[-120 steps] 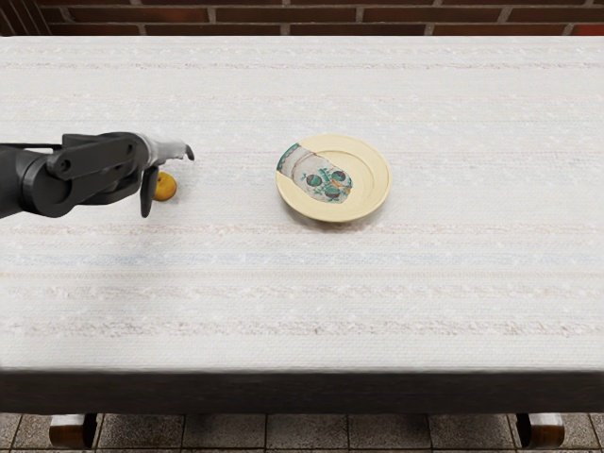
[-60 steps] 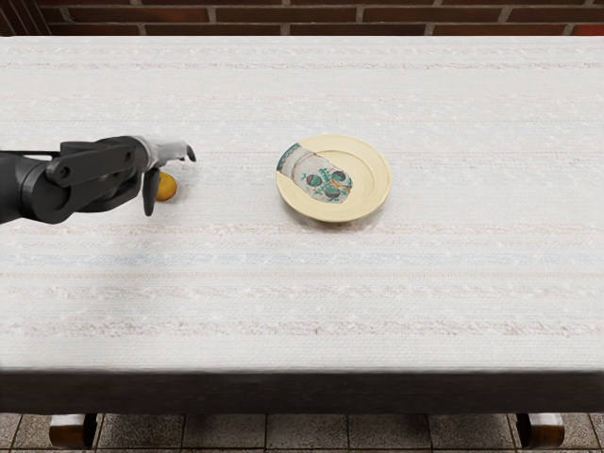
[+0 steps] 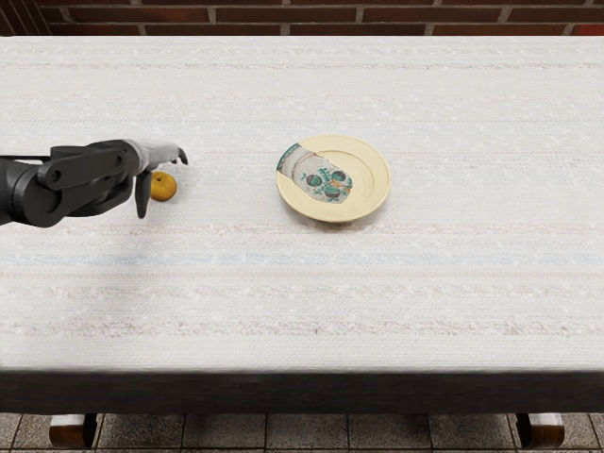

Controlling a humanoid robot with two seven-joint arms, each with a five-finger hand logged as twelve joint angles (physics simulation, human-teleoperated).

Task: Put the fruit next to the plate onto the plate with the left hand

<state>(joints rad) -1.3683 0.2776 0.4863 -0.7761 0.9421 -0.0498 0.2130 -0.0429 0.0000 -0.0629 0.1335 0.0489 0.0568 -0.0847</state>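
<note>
Fruit on the bench, just right of my left hand and just below the outstretched fingers. Fingers spread, holding nothing; can't tell if any touch it. Fruit looks round, no long axis to match. Plate is well off to the right, so I'd close first, then carry rightward.

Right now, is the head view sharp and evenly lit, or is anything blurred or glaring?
Head view: soft, even light, no glare on the plate; the fruit is crisp, with barely any shadow on the table; the left hand shows no motion blur.
</note>
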